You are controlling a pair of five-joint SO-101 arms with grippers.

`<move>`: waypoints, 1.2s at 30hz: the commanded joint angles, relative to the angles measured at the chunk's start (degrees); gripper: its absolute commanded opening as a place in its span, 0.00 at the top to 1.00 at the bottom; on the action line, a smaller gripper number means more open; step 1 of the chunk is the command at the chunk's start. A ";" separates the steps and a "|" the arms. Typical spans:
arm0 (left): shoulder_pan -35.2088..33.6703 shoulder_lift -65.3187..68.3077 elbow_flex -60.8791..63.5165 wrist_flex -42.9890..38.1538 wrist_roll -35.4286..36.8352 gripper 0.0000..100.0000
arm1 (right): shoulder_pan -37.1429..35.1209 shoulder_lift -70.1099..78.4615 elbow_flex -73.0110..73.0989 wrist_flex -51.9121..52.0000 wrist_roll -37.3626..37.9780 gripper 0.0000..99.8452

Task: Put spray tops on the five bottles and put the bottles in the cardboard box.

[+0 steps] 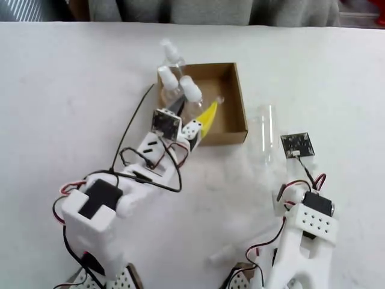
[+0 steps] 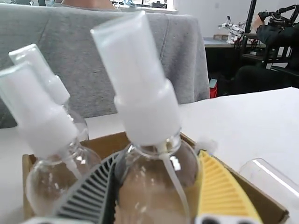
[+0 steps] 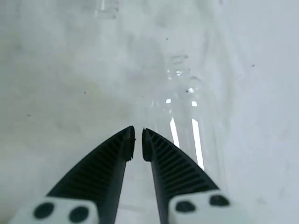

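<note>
High view: your left hand holds a capped bottle in the cardboard box; a bare bottle lies at the box's three o'clock.
Left wrist view: that hand clamps the round belly.
Right wrist view: your right hand, all but closed and empty, faces the bare bottle. It is probably light and slippery, so grip the neck.

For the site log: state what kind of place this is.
Probably a robotics lab or workshop. A white table carries wired hobby-style arms. Behind it are desks with another small robot arm and dark equipment stands.
</note>
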 commanded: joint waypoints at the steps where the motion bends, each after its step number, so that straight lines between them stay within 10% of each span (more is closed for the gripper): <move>1: -0.66 -0.40 -1.05 1.58 0.70 0.98 | 0.13 -0.13 -0.35 -0.75 0.62 0.99; 36: -0.84 -0.92 -0.88 6.95 0.79 0.73 | 0.22 -0.13 -0.35 -0.75 0.62 0.99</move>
